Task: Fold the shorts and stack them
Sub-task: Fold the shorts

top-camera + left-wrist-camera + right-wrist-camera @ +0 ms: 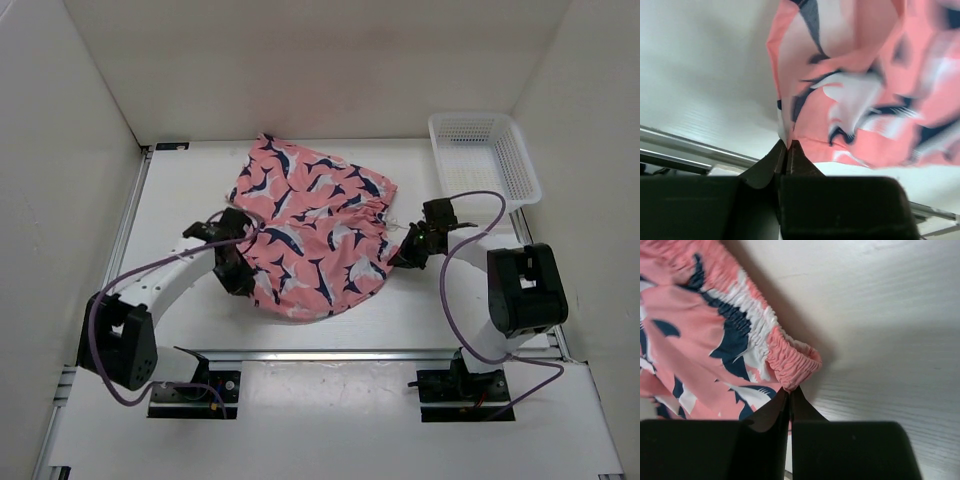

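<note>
The salmon-pink shorts (310, 235) with navy and white shark shapes lie spread on the white table, partly lifted at both sides. My left gripper (240, 272) is at their left edge, shut on a fold of the fabric; in the left wrist view the shorts (860, 90) hang from the closed gripper (788, 145). My right gripper (405, 255) is at their right side, shut on the gathered waistband; in the right wrist view the waistband (790, 357) is pinched in the gripper (790, 389).
A white mesh basket (483, 160) stands at the back right of the table. White walls enclose the back and both sides. A metal rail (330, 353) runs along the table's near edge, with purple cables looping from both arms.
</note>
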